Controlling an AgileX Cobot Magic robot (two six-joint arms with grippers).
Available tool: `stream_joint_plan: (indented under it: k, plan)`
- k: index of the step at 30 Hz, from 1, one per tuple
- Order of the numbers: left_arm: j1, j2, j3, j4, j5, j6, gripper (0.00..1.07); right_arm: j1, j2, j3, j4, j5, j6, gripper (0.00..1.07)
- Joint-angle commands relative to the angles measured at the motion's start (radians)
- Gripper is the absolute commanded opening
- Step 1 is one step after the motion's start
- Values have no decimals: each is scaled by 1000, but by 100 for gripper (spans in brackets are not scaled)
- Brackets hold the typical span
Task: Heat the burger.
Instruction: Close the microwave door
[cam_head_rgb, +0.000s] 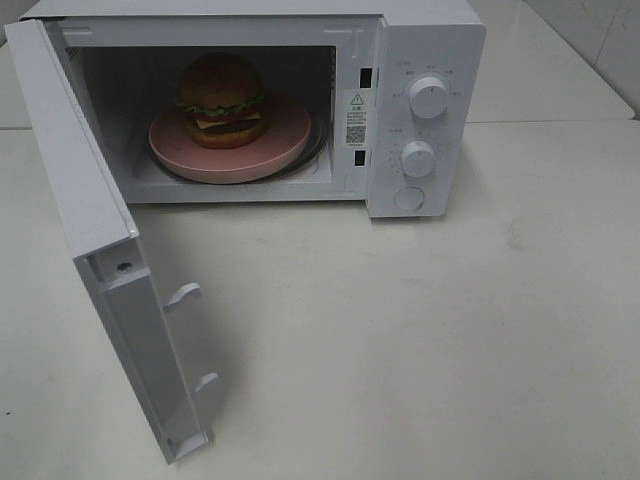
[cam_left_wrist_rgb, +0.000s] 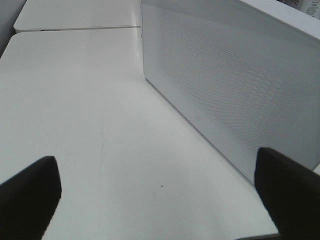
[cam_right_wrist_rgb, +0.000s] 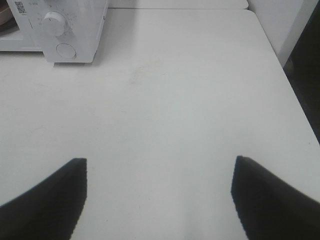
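Finding the burger (cam_head_rgb: 222, 98) on its pink plate (cam_head_rgb: 285, 145) inside the microwave (cam_head_rgb: 445, 55), door (cam_head_rgb: 140, 330) hanging open, and left gripper (cam_left_wrist_rgb: 156, 161) and right gripper (cam_right_wrist_rgb: 160, 161) both wide and empty, we flag that a weak push may leave it unlatched.

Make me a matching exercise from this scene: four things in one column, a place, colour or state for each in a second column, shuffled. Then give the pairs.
Column one
1. burger
2. plate
3. door
4. upper knob

Column two
A. swung open
B. on the front of the microwave, right of the opening
C. sitting on the plate
D. pink, inside the microwave

Pairs: 1-C, 2-D, 3-A, 4-B
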Motion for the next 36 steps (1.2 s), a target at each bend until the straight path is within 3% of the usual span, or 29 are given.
stream_joint_plan:
  k: [1, 36]
  plan:
    - [-2, -18, 3, -1, -5, -4, 100, -7, -27, -1, 3, -7, -14, 76]
    - [-2, -18, 3, -4, -6, -5, 100, -7, -27, -1, 3, -7, -14, 76]
